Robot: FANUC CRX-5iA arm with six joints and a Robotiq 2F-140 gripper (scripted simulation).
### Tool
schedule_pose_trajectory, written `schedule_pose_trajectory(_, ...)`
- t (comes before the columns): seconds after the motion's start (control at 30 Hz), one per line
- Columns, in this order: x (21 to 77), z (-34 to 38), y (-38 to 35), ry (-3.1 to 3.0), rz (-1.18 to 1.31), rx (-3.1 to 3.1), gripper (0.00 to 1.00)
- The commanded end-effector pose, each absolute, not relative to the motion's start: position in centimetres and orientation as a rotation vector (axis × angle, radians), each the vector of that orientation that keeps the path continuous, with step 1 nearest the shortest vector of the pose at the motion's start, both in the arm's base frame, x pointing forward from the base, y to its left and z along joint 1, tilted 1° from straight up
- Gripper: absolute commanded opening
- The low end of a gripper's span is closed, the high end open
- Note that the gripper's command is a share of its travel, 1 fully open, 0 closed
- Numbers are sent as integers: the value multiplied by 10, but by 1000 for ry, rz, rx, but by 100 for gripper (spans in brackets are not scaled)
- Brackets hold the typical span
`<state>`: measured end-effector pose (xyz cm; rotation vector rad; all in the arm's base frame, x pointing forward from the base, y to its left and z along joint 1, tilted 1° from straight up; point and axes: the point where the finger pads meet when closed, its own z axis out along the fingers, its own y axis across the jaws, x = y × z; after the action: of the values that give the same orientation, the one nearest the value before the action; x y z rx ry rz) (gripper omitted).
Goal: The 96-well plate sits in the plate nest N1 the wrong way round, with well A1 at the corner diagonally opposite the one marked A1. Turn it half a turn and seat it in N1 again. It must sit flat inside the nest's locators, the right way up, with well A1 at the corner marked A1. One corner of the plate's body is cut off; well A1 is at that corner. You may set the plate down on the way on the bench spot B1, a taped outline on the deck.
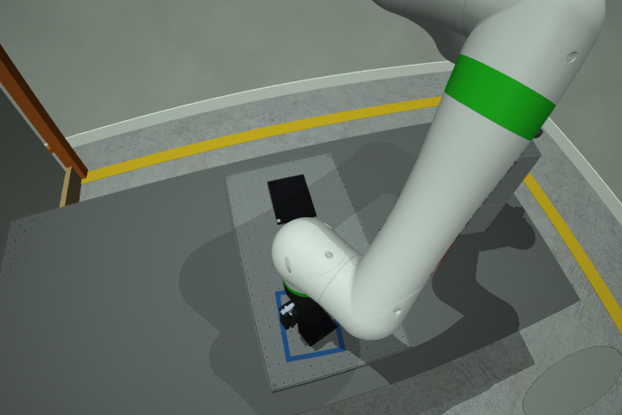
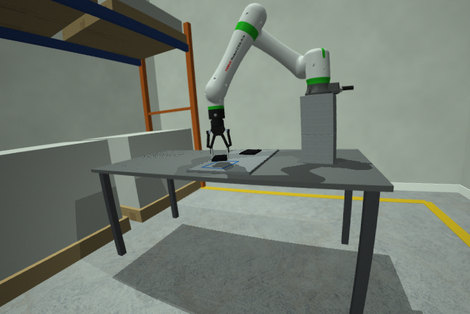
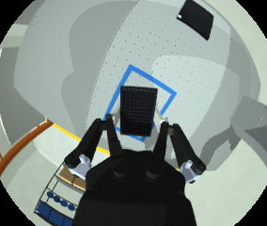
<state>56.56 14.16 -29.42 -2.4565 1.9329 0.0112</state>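
My gripper point(image 3: 136, 112) is shut on the black 96-well plate point(image 3: 137, 109) and holds it a little above the deck, over the blue taped outline B1 point(image 3: 141, 98). In the exterior view the plate point(image 2: 219, 157) hangs between the fingers point(image 2: 218, 152) just above B1 point(image 2: 219, 165), with its shadow inside the outline. In the top view the plate point(image 1: 315, 326) is partly hidden under the arm, over B1 point(image 1: 311, 328). The black nest N1 point(image 1: 291, 197) stands empty at the far end of the deck; it also shows in the exterior view point(image 2: 250, 151) and in the wrist view point(image 3: 196, 18). I cannot make out the plate's cut corner.
The pale perforated deck plate lies on the dark table point(image 2: 242, 166). The arm's grey pedestal point(image 2: 317, 127) stands at the table's back right. An orange rack point(image 2: 189, 81) and grey boxes point(image 2: 57, 177) stand to the left of the table.
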Motion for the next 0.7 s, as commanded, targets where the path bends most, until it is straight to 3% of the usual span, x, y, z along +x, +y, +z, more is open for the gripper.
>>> schedule_pose_trajectory(0.0, 566, -295, 142, 1933, 11, -2456, 0)
schedule_pose_trajectory(0.67, 566, -307, 142, 1933, 11, -2456, 0)
